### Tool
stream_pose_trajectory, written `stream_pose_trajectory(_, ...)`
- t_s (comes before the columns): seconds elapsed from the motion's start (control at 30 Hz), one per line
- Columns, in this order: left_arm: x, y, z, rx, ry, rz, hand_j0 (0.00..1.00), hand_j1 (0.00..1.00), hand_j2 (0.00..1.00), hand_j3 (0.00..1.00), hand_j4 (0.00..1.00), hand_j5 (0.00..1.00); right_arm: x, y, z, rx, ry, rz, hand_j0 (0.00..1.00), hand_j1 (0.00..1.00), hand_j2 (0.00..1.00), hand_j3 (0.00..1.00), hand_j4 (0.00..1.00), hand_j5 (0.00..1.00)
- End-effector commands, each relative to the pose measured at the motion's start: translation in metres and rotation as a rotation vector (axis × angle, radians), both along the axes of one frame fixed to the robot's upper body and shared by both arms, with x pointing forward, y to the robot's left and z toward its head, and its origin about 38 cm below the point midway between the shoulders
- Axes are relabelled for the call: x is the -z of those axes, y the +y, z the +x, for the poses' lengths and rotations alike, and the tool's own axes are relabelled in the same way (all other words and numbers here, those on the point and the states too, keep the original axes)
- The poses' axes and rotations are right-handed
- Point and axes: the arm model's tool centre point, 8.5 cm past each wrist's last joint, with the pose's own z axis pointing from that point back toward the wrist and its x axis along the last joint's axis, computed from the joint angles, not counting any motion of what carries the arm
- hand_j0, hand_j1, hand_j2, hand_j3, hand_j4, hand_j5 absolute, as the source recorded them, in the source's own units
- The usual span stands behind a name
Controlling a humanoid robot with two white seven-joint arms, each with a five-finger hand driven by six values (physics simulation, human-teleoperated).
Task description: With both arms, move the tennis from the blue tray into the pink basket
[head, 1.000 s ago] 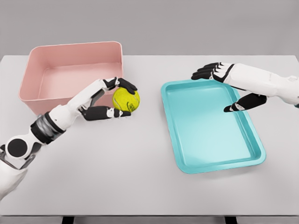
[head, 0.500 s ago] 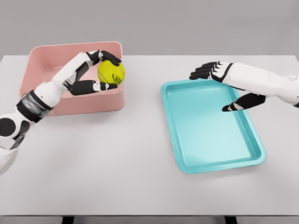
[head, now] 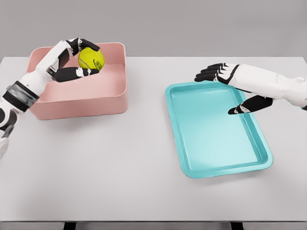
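The left hand [head: 72,60] grips the tennis ball [head: 91,58] over the pink basket [head: 76,100]; right hand [head: 230,86] spread.

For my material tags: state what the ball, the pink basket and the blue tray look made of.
Tennis ball: yellow-green, matte, faint seam lines, likely felt. Pink basket: smooth, uniform, thin-walled, probably plastic. Blue tray: smooth, soft sheen, rolled rim, plastic or coated metal; rendering leaves it open.

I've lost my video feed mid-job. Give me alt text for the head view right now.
The left hand holds a yellow tennis ball above the pink basket at the white table's far left, not yet released. The right hand hovers open over the far edge of the blue tray, which holds nothing.
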Motion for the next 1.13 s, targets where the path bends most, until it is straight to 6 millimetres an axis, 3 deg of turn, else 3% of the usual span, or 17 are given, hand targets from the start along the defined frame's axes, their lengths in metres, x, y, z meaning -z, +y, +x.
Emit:
stream_pose_trajectory(0.0,0.013,0.017,0.006,-0.053,0.040,0.003,0.51,0.51,0.51,0.51,0.51,0.51,0.000,0.000,0.000,0.001,0.004,0.006,1.00,1.00,1.00,1.00,1.00,1.00)
stream_pose_trajectory(0.1,0.018,0.032,0.013,-0.095,0.063,0.009,0.51,0.51,0.51,0.51,0.51,0.51,0.000,0.000,0.000,0.001,0.005,0.006,1.00,1.00,1.00,1.00,1.00,1.00)
stream_pose_trajectory(0.23,0.017,0.032,0.015,-0.098,0.057,0.021,0.55,0.55,0.55,0.55,0.55,0.55,0.000,-0.001,0.000,0.002,0.005,0.005,1.00,1.00,1.00,1.00,1.00,1.00)
stream_pose_trajectory(0.27,0.017,0.033,0.015,-0.098,0.054,0.028,0.61,0.61,0.61,0.61,0.61,0.61,0.000,-0.001,0.000,0.002,0.005,0.005,1.00,1.00,1.00,1.00,1.00,1.00)
stream_pose_trajectory(0.33,0.015,0.033,0.015,-0.097,0.044,0.029,0.89,0.89,0.89,0.89,0.89,0.89,0.000,-0.001,0.000,0.002,0.006,0.003,1.00,1.00,1.00,1.00,1.00,1.00)
stream_pose_trajectory(0.4,0.013,0.034,0.015,-0.097,0.039,0.030,0.99,0.99,0.99,0.99,0.99,0.99,-0.001,-0.001,0.000,0.002,0.002,0.002,1.00,1.00,1.00,1.00,1.00,1.00)
stream_pose_trajectory(0.6,-0.003,0.030,0.009,-0.039,-0.076,0.018,1.00,1.00,1.00,1.00,1.00,1.00,-0.001,-0.002,0.000,0.002,0.002,0.001,1.00,1.00,1.00,1.00,1.00,1.00)
stream_pose_trajectory(0.7,-0.019,0.044,-0.014,0.042,-0.224,0.065,1.00,1.00,1.00,1.00,1.00,1.00,-0.001,-0.001,0.000,0.002,0.002,0.002,1.00,1.00,1.00,1.00,1.00,1.00)
stream_pose_trajectory(0.73,-0.011,0.047,-0.022,0.048,-0.204,0.083,1.00,1.00,1.00,1.00,1.00,1.00,0.000,-0.001,0.000,0.001,0.004,0.003,1.00,1.00,1.00,1.00,1.00,1.00)
stream_pose_trajectory(0.93,-0.004,0.082,-0.059,0.057,-0.137,0.225,1.00,1.00,1.00,1.00,1.00,1.00,0.003,-0.001,-0.001,0.002,0.012,0.004,1.00,1.00,1.00,1.00,1.00,1.00)
stream_pose_trajectory(1.1,0.000,0.091,-0.076,0.072,-0.101,0.273,1.00,1.00,1.00,1.00,1.00,1.00,0.003,0.000,-0.001,0.001,0.012,0.006,1.00,1.00,1.00,1.00,1.00,1.00)
